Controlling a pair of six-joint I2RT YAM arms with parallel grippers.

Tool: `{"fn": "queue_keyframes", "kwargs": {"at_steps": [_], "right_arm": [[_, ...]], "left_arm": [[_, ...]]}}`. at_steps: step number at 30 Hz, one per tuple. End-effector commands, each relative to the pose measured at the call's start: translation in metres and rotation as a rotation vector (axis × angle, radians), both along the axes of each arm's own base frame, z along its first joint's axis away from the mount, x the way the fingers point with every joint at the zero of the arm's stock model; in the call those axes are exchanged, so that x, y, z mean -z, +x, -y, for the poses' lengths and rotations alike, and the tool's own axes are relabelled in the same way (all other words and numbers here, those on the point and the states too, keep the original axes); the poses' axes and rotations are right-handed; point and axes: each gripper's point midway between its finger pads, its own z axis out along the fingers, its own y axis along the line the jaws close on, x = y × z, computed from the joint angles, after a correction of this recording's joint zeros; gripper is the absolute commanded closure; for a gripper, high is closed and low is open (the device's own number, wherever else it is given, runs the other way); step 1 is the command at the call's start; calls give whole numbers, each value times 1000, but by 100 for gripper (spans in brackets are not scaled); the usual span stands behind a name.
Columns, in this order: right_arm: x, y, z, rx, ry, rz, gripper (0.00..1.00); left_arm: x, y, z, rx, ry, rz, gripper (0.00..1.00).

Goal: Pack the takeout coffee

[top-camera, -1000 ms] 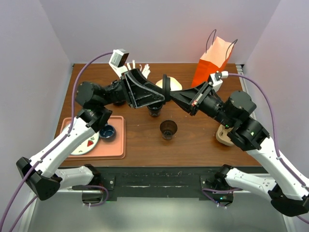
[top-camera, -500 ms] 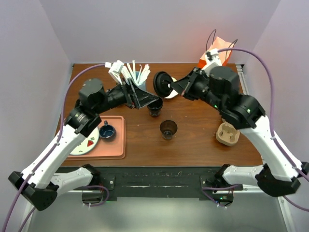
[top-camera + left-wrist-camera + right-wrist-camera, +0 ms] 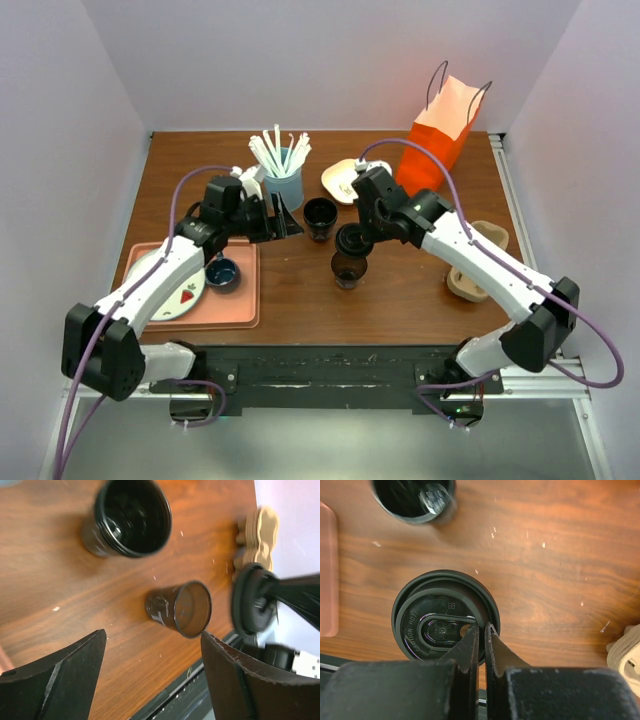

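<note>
The right arm (image 3: 480, 262) holds the round black lid (image 3: 445, 617) by the raised part on its top. Its jaws are shut tight on that part, so the lid sits flat, like a little plate. The lid hangs right over the small dark cup (image 3: 348, 272), which stands in the middle of the table (image 3: 420, 300). The lid does not look pressed on yet. In the left wrist view it is beside and above the cup's open mouth. So the coffee is not ready to pack. It stands open on the table, and the orange bag (image 3: 440, 125) is at the back right.

The left arm (image 3: 150, 288) reaches in from the side where the tray (image 3: 240, 300) is. Its jaws are wide apart and hold nothing. They point at the cup, I think to hold it steady while the lid goes on. A bigger black cup (image 3: 320, 215) stands just behind, so the lid must come down on the right one. Pushing off to one side could tip the cup.
</note>
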Motion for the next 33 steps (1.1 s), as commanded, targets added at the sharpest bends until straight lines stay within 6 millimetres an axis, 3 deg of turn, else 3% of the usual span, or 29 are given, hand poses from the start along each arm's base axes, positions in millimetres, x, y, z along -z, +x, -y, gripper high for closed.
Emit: {"fn": "queue_keyframes", "kwargs": {"at_steps": [1,5,14,19,33], "right_arm": [[17,1,-7,-64,9,1,100],[47,1,-8,-80,-30,-38,100],[70,3,-12,-91,-22,-33,100],[77,2,-11,-82,-5,-27,100],[85,-5,-13,-86,14,-56,100]], "left_arm": [[-2,-5,23,149,-91,60,21],[12,-10,30,179,-86,41,24],[42,-28,62,244,-81,-39,31],[47,-32,76,280,-89,-45,36],[67,-31,84,288,-62,-74,42]]}}
